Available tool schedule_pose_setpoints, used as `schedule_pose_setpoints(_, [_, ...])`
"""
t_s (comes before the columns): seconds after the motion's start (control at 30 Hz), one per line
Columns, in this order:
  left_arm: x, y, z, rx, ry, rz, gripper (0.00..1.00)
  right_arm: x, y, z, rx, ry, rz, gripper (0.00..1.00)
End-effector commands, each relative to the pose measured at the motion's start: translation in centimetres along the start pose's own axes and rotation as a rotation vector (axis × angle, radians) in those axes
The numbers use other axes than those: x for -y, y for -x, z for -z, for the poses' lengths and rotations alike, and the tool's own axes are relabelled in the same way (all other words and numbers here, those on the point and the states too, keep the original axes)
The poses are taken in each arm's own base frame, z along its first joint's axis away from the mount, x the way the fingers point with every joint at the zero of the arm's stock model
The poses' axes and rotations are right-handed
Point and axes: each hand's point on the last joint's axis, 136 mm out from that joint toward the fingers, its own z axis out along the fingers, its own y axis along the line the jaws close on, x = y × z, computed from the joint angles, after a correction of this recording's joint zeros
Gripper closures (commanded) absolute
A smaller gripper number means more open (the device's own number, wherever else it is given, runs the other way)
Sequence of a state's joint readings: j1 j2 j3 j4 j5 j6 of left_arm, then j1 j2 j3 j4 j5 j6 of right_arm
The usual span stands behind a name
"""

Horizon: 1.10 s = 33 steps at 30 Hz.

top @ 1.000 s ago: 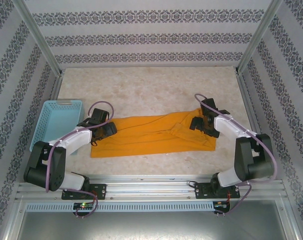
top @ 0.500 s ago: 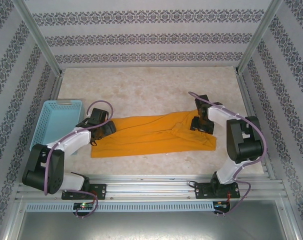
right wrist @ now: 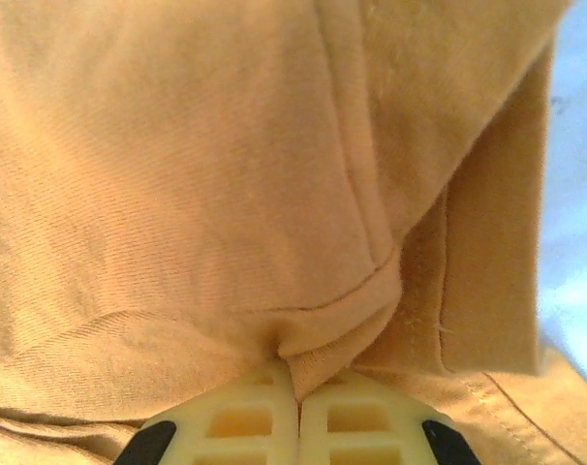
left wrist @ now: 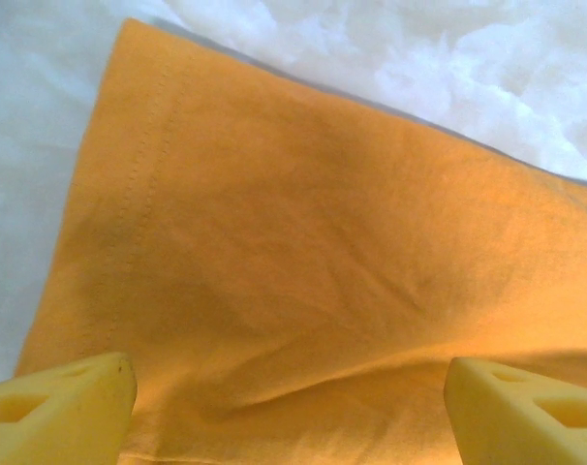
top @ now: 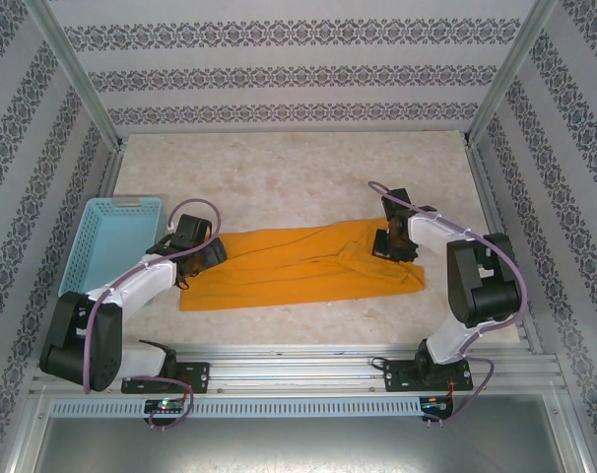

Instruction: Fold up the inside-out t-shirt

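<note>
Soft, limp mustard-orange cotton t-shirt (top: 289, 266) lies along the pale worktop's (top: 279, 172) near edge. Right gripper (right wrist: 295, 387) pinches a seam fold; left gripper (left wrist: 289, 383), spread, hovers over the hemmed corner, probably a sound hold.

One orange t-shirt (top: 289, 268), one blue basket (top: 101, 246), and two claws: left claw (left wrist: 293, 395), right claw (right wrist: 296, 392).

The right tool (right wrist: 295, 402), wide open a second ago, has closed on a fold of the t-shirt (top: 289, 264); its elbow has drawn inward.
</note>
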<state>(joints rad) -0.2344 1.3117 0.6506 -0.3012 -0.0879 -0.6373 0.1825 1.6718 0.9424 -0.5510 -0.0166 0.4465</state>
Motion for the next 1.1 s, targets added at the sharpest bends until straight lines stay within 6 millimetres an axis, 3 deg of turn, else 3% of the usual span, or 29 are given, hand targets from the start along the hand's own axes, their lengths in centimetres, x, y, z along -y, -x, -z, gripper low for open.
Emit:
schedule_pose_setpoints(0.0, [-2.3,-0.1,0.7,0.016,0.091,0.011,0.16,-1.7,-2.0,0.2,-0.035,0.051,0.020,1.00])
schedule_pose_setpoints(0.1, [-2.6,0.1,0.9,0.023,0.079,0.028,0.16,-1.9,-1.8,1.4,0.027,0.046,0.021,1.00])
schedule_pose_setpoints(0.27, [-2.9,-0.8,0.7,-0.012,0.087,0.016,0.16,0.8,-0.5,5.2,0.161,-0.048,0.016,1.00])
schedule_pose_setpoints(0.4, [-3.4,-1.2,0.9,-0.021,0.107,0.004,0.16,1.2,-0.4,7.3,0.200,-0.063,0.046,1.00])
schedule_pose_setpoints(0.6, [-4.7,-0.1,2.1,0.040,0.169,0.014,0.13,-0.2,-1.7,5.7,0.150,0.004,0.024,1.00])
schedule_pose_setpoints(0.7, [-4.0,-0.1,2.1,0.030,0.130,0.004,0.13,1.2,-2.0,4.8,0.103,-0.075,0.003,0.99])
schedule_pose_setpoints(0.8, [-2.3,0.1,2.0,0.016,0.054,-0.019,0.14,3.8,-1.5,4.3,0.097,-0.152,-0.040,0.59])
schedule_pose_setpoints(0.9, [0.1,0.4,2.6,0.013,-0.014,-0.076,0.16,5.8,-0.7,4.7,0.114,-0.188,-0.078,0.32])
schedule_pose_setpoints(0.97, [2.4,0.6,3.2,0.029,-0.061,-0.138,0.16,6.3,-0.4,4.7,0.113,-0.180,-0.096,0.20])
schedule_pose_setpoints(1.07, [4.6,0.3,2.9,0.025,-0.075,-0.200,0.15,5.6,-0.1,4.0,0.089,-0.108,-0.126,0.14])
